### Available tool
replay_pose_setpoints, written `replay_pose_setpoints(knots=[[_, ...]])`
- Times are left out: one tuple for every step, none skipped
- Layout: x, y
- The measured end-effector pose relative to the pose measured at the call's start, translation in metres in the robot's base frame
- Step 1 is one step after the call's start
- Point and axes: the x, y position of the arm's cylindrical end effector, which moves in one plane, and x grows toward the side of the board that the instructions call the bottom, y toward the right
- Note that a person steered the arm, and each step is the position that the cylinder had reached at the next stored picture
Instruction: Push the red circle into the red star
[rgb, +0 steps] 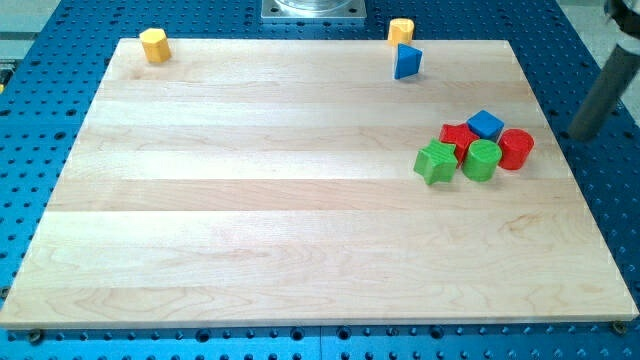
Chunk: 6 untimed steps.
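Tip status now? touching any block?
My tip: no gripper, holding nothing. It sits off the board at the view's right, clear of the red circle, touching no block.

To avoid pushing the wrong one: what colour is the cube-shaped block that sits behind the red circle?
Blue. The blue cube shows clearly in the camera view.

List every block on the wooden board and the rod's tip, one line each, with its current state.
red circle block: upright, at the cluster's right end, beside the green circle.
red star block: partly hidden among the cluster.
blue cube block: touching the cluster's top.
green circle block: upright.
green star block: cluster's left end.
blue triangle block: just in front of a yellow block.
yellow blocks: on the top edge.
my tip: off the board, right of the cluster.
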Motion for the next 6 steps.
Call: replay_pose_setpoints(knots=[[0.013, -0.028], [0.022, -0.057], [0.032, -0.094], [0.022, -0.123], [0.017, -0.129], [0.017, -0.133]])
